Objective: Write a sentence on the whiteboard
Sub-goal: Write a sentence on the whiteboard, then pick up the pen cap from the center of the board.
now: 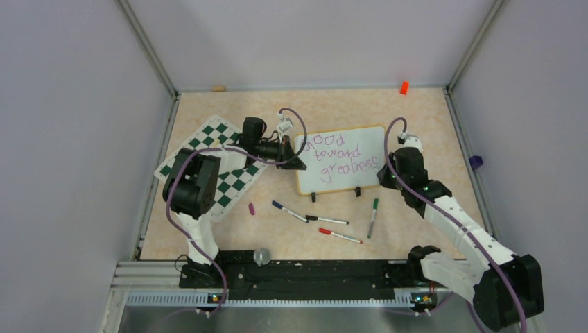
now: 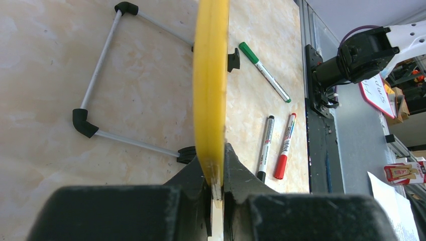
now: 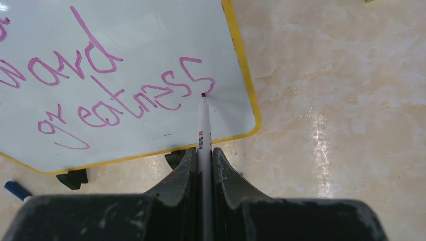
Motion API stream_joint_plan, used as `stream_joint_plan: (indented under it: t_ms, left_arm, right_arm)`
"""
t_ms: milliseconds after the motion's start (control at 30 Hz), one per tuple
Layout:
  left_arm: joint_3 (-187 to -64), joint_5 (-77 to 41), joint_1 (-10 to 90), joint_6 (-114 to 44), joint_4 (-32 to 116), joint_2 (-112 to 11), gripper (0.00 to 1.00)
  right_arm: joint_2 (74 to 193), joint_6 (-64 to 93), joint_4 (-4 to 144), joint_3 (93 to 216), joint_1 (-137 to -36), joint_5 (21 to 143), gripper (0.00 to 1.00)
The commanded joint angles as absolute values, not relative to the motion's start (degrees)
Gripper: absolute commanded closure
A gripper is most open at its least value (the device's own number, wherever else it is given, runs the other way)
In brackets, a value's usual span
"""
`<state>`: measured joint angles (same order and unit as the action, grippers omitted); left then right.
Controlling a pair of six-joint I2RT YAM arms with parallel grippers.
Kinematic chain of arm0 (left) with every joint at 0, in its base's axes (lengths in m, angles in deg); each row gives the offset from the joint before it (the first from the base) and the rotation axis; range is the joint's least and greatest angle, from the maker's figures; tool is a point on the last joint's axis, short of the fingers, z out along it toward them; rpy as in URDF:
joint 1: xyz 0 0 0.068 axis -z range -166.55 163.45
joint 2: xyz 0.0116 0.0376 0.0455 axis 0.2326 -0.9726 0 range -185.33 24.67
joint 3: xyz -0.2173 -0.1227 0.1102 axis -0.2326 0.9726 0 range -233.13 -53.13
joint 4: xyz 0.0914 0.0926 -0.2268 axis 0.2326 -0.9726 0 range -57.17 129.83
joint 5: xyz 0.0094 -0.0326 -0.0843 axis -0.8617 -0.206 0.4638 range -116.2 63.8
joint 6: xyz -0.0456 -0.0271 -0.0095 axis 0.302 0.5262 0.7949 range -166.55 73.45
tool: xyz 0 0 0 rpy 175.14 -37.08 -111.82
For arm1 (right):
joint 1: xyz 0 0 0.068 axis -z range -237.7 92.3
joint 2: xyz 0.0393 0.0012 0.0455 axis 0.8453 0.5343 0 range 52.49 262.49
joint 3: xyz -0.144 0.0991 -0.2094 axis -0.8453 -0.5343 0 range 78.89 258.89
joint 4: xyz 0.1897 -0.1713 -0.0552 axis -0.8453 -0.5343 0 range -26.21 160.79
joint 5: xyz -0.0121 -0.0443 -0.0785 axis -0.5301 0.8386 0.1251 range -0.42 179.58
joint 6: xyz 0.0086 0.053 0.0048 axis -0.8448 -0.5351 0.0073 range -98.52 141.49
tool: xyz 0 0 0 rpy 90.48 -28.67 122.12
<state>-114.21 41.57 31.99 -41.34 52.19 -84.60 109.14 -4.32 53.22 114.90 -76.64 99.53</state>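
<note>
Chess mat: flat on counter, left of left fingers.
Blue marker, black marker, red marker: nearward, between both fingers.
Green marker: nearward of right fingers.
Orange piece: well beyond right fingers.

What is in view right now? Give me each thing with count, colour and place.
whiteboard: one, white with a yellow frame, mid-table
sentence: one, purple, three lines on the whiteboard
held marker: one, white barrel with a purple tip, tip at the final s
blue-capped marker: one, in front of the whiteboard
black-capped marker: one, beside the blue-capped one
red marker: one, nearest the arm bases
green marker: one, rightmost of the loose markers
cap: one, purple, left of the loose markers
chessboard mat: one, green and white, left of the whiteboard
orange block: one, far right edge
tan block: one, far left edge
left gripper: black, clamped on the whiteboard's edge
right gripper: black, clamped on the held marker
</note>
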Motion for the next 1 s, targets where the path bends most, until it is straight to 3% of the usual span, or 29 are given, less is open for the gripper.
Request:
stream_joint_plan:
  t_ms: [0, 267, 533, 633, 700, 767, 800, 967]
  left_arm:
    - [-113.9, 38.2, 32.8, -45.0, 51.1, -85.5, 1.00]
    - [-112.7, 38.4, 32.7, -45.4, 52.1, -84.2, 0.98]
    - [-111.9, 37.7, 32.8, -44.9, 52.5, -82.8, 0.69]
    - [-110.3, 37.4, 32.7, -44.9, 53.3, -80.7, 0.53]
    - [-109.6, 37.1, 32.7, -44.8, 53.7, -79.9, 0.35]
    - [-108.9, 37.0, 32.7, -44.8, 54.3, -79.1, 0.06]
    - [-108.4, 37.0, 32.7, -44.8, 54.7, -78.6, 0.02]
    - [-102.7, 34.1, 32.7, -43.2, 60.3, -73.4, 0.01]
  right_arm:
    - [108.4, -5.2, 56.0, 115.1, -76.1, 96.2, 1.00]
    - [102.5, -4.9, 52.1, 118.2, -76.2, 94.0, 1.00]
    - [100.2, -4.2, 48.3, 121.1, -76.1, 92.7, 1.00]
    - [99.2, -4.0, 48.2, 121.1, -76.2, 92.6, 1.00]
    - [98.4, -3.9, 48.2, 121.2, -76.1, 93.0, 1.00]
    - [98.1, -3.5, 48.1, 121.5, -76.2, 93.3, 1.00]
    - [98.1, -3.4, 48.0, 121.7, -76.2, 93.4, 1.00]
    - [98.1, -2.9, 47.5, 122.4, -76.1, 93.6, 1.00]
